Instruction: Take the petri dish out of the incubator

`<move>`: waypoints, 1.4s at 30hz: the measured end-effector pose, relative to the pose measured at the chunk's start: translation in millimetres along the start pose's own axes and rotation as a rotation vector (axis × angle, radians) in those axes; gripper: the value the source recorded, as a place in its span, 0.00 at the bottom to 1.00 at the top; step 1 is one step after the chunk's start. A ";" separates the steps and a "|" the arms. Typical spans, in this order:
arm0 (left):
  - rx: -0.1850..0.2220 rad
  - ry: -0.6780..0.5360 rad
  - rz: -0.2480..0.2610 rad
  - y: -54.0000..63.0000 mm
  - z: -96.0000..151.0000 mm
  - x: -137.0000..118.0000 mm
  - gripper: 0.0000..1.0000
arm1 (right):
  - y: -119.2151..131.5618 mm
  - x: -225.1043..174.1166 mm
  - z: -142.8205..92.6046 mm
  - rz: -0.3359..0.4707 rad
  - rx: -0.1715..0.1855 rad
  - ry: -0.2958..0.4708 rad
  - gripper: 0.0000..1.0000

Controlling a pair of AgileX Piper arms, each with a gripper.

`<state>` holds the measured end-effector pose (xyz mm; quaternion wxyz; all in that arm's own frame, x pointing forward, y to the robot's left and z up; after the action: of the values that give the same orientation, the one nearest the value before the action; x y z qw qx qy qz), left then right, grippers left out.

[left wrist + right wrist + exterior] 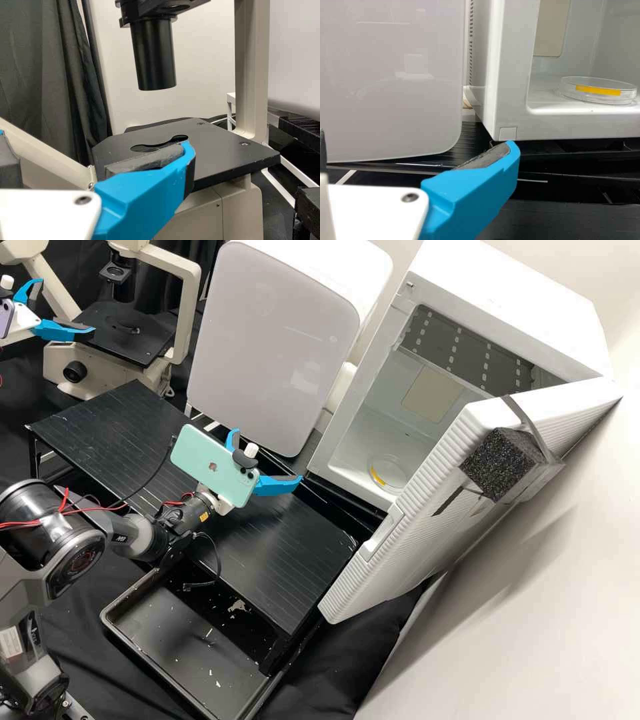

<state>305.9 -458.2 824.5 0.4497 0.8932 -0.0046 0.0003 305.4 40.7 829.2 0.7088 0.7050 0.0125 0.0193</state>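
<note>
Petri dish (598, 91) sits flat inside the incubator (513, 297) | door (413, 547) swung open, that step done | my right fingers (280, 487) parted, empty, outside | my left fingers (63, 331) parted, by the microscope (188, 313) | left, I judge: reach in, grip, bring out; extraction itself unstarted

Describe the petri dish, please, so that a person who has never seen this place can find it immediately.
Find the white incubator whose ribbed door stands open. On its chamber floor, near the opening, lies the petri dish: low, round and transparent. A yellow strip along its side sets it apart from the plain beige panel on the inner wall.
</note>
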 end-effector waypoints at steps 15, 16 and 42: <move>0.000 0.000 0.000 0.0 0.0 0.0 1.00 | 8.4 -16.9 22.0 0.033 -0.026 -0.022 1.00; 0.000 0.000 0.000 0.0 0.0 0.0 1.00 | 14.2 -21.5 31.1 0.052 -0.019 -0.041 1.00; 0.000 0.000 0.000 0.0 0.0 0.0 1.00 | 96.1 44.8 86.4 0.253 0.010 -0.105 1.00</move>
<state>305.9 -458.2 824.5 0.4497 0.8932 -0.0046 0.0003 353.1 -43.1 926.2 0.6970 0.7045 -0.1133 0.0716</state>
